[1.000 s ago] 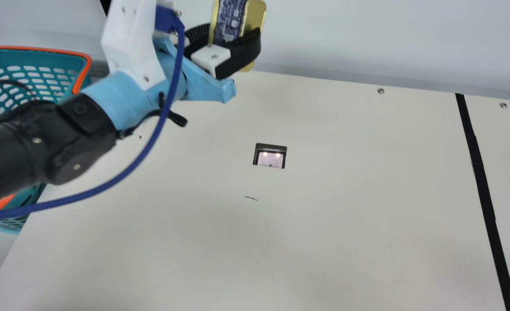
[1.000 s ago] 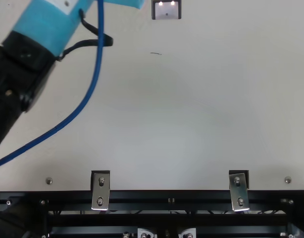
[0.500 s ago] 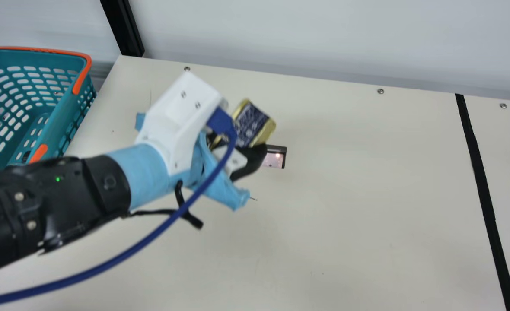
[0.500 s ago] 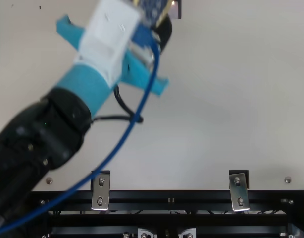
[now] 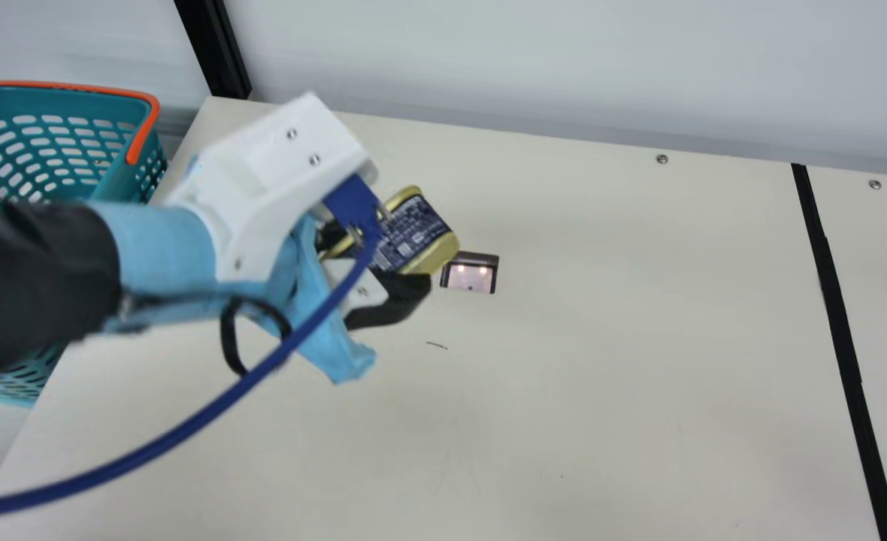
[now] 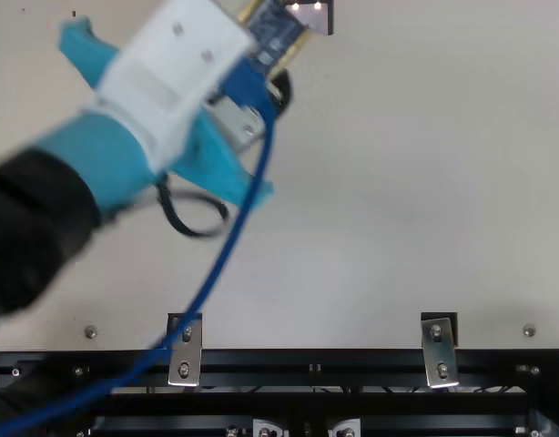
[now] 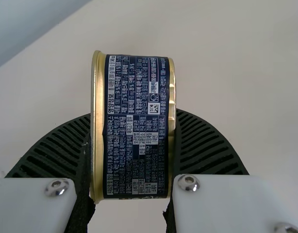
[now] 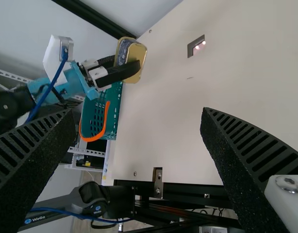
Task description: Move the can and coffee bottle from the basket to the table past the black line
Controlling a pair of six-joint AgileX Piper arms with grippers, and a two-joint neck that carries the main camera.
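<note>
At ten o'clock from the table recess (image 5: 470,279), the left gripper (image 5: 404,248) clamps the can (image 5: 416,228), both shifted toward nine o'clock since the earlier frame. The right gripper (image 8: 136,115) stands open. The cream table (image 5: 601,338) bears the black line (image 5: 834,293) at three o'clock; basket (image 5: 146,124), nine o'clock; pale wall (image 5: 564,68), twelve. The can is tilted, gold-rimmed, navy-labelled.
</note>
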